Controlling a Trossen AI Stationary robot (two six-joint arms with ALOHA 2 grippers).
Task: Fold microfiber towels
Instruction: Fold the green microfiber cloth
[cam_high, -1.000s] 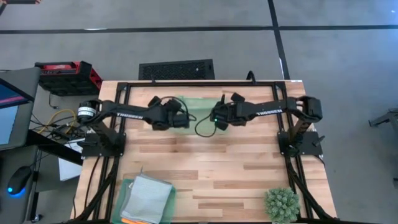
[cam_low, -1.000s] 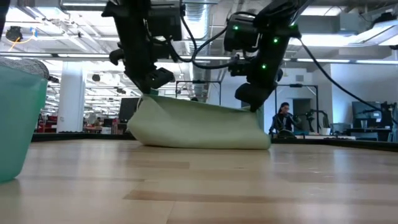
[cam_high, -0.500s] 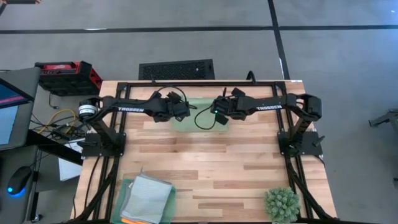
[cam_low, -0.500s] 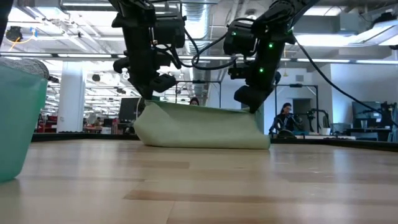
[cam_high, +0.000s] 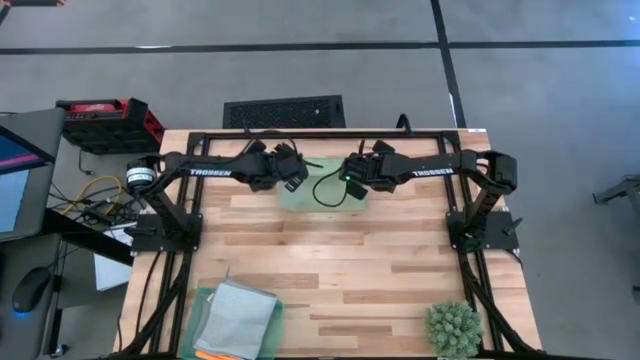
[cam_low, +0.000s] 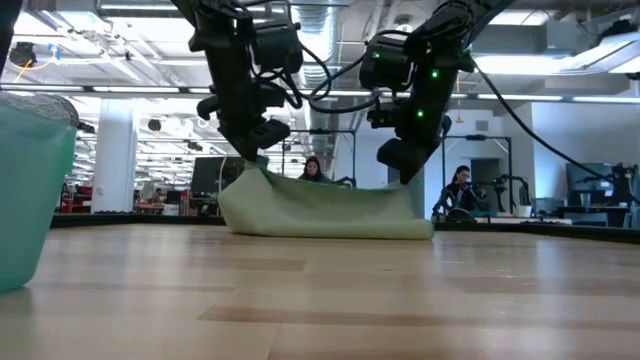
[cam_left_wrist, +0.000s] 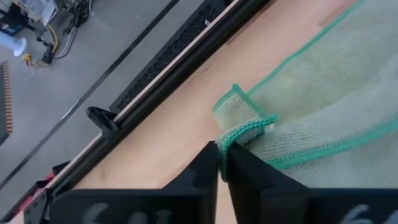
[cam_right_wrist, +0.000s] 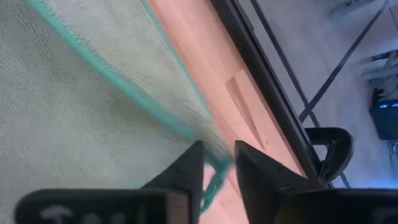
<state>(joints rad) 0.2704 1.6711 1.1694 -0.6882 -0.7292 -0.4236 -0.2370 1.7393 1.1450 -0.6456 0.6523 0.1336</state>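
Left gripper (cam_left_wrist: 221, 155): pinching green towel (cam_high: 322, 187) corner, table's 12 o'clock.
Right gripper (cam_right_wrist: 217, 163): slightly parted, releasing the opposite corner.

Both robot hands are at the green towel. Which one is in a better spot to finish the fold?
Probably neither alone. The left gripper pinches one corner of the light green towel, and the right gripper is releasing the other. Both are at the table's far edge, so they should likely lower the towel together once both hold it.
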